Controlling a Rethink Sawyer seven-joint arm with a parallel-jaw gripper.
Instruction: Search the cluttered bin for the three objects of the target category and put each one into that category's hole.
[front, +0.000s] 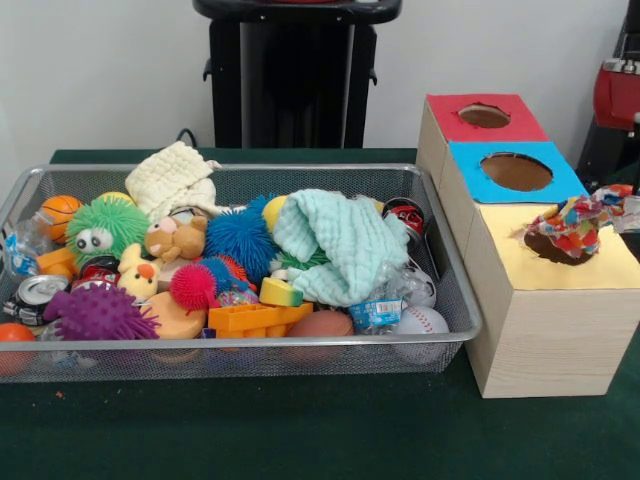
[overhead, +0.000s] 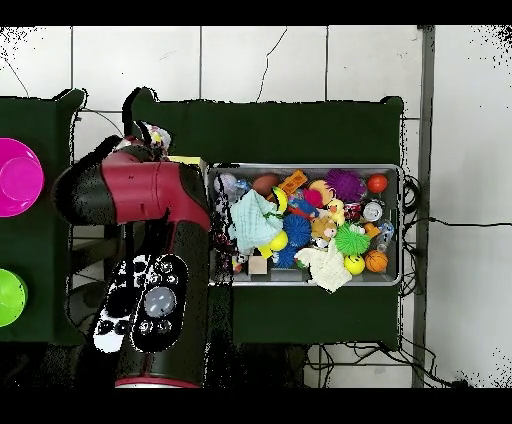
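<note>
Green cloth covered the table (front: 300, 430). The wire-mesh bin (front: 240, 345) held mixed toys, with a mint cloth (front: 335, 245) right of its centre and a cream cloth (front: 175, 178) at 11 o'clock. At 3 o'clock stood the wooden box (front: 545, 330). A crumpled multicoloured wrapper (front: 570, 228) sat in its yellow-panel hole, the gripper (front: 622, 205) beside it; finger state could not be told.

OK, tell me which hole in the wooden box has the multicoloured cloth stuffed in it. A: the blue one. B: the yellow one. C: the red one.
B: the multicoloured cloth sits in the hole of the yellow panel, while the red panel and blue panel holes are open and show nothing inside.
</note>
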